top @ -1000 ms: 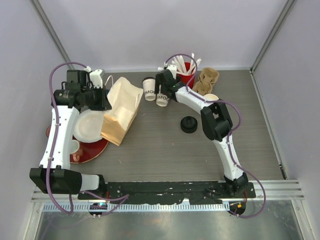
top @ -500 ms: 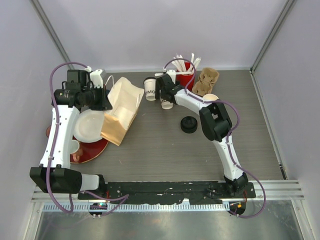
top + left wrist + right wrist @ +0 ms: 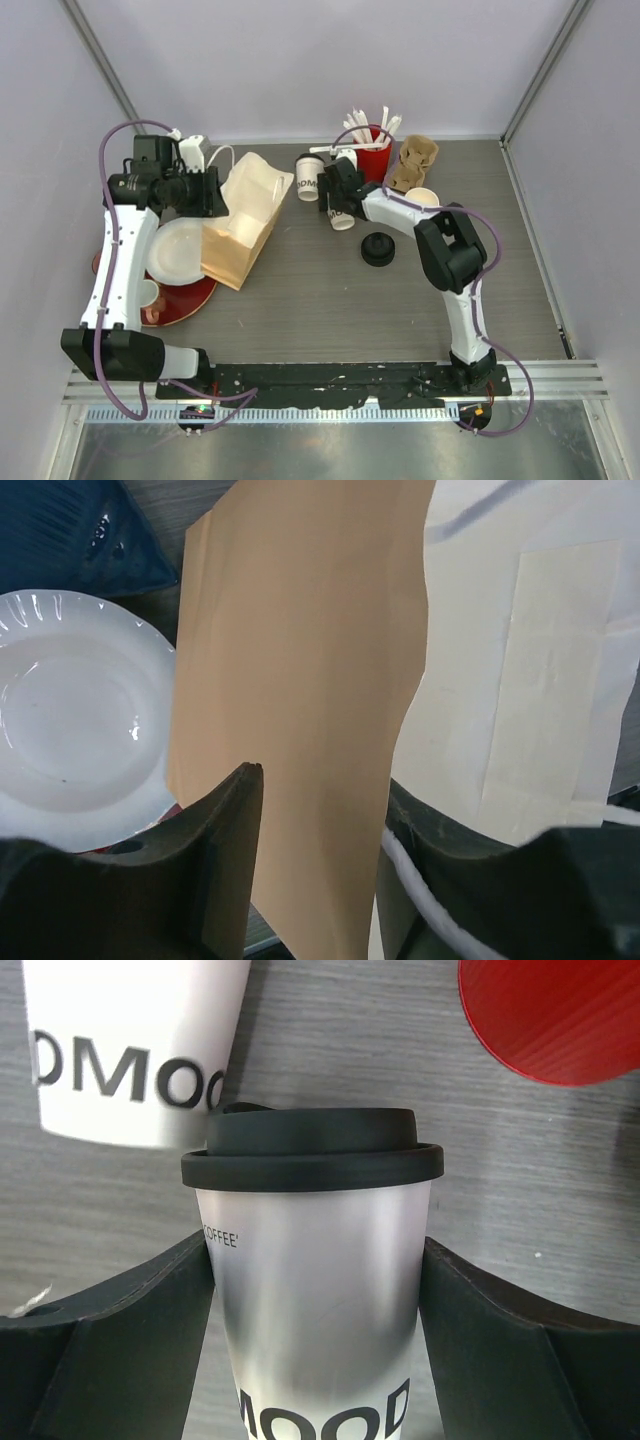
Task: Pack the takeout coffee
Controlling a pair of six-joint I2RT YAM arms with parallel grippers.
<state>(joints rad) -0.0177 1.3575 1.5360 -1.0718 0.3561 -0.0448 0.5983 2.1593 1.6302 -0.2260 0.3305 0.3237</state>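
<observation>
Grey woodgrain table (image 3: pixel 300 290), pale walls on three sides, arms bolted at the near edge. Overhead gives layout only: right gripper (image 3: pixel 338 203) reaches to the mid-back of the table, left gripper (image 3: pixel 210 192) sits at the far end of the paper bag (image 3: pixel 238 230). Right wrist view settles the grip: both fingers lie flat against the sides of the lidded cup (image 3: pixel 315 1300), clamped on it. Cup is white, "MOOD" in black low on the wall, small "COFFEE" under the rim, black lid (image 3: pixel 312 1150) seated flush. Second cup (image 3: pixel 130 1050) close behind it, same print; its top is cropped there and too small overhead to read. Left wrist view: fingers apart, tan bag panel showing through the gap, white cord handle (image 3: pixel 425 905) against one finger, nothing pinched. White plate (image 3: pixel 75 730) just beside the bag, resting on a red plate (image 3: pixel 185 300). Tight behind the held cup: red cup (image 3: pixel 550 1015) of white sticks, brown carrier (image 3: pixel 412 162). Lid stack (image 3: pixel 378 248) near, on its near-right side. Bare woodgrain runs between bag and lid stack down to the near edge.
</observation>
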